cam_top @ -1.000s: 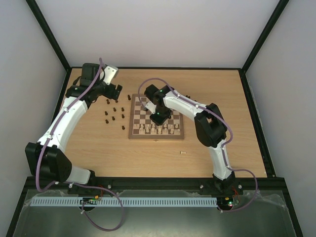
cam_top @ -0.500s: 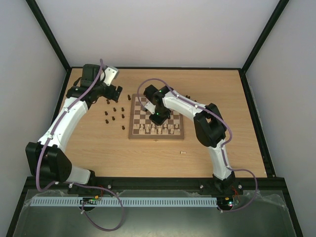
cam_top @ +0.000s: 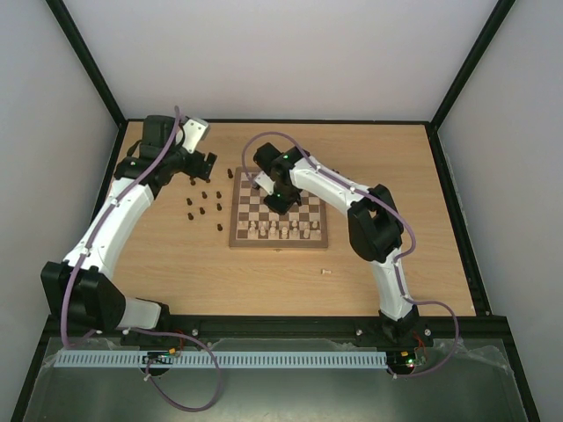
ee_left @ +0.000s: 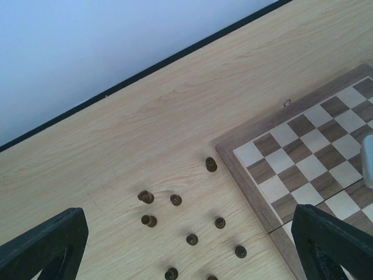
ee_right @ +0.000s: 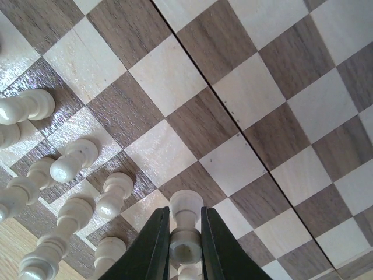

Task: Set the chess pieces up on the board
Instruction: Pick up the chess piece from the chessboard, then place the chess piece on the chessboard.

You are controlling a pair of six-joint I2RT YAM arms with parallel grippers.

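Cream piece [ee_right: 185, 217] is clamped tight in the right gripper [ee_right: 185, 248], long axis running straight out along the fingers, far end facing the board [ee_right: 274, 93]. Can't tell if it's touching a square yet. The other pale pieces [ee_right: 73, 160] stand packed just beside it on the near-rim side, so I'd guess the set-down has to avoid clipping them. Farther out, the left gripper [cam_top: 206, 163] hangs spread wide over the dark pieces [ee_left: 175, 200] on the tabletop [ee_left: 145, 128] off the board's left edge. Those are that arm's job, it's way nearer.
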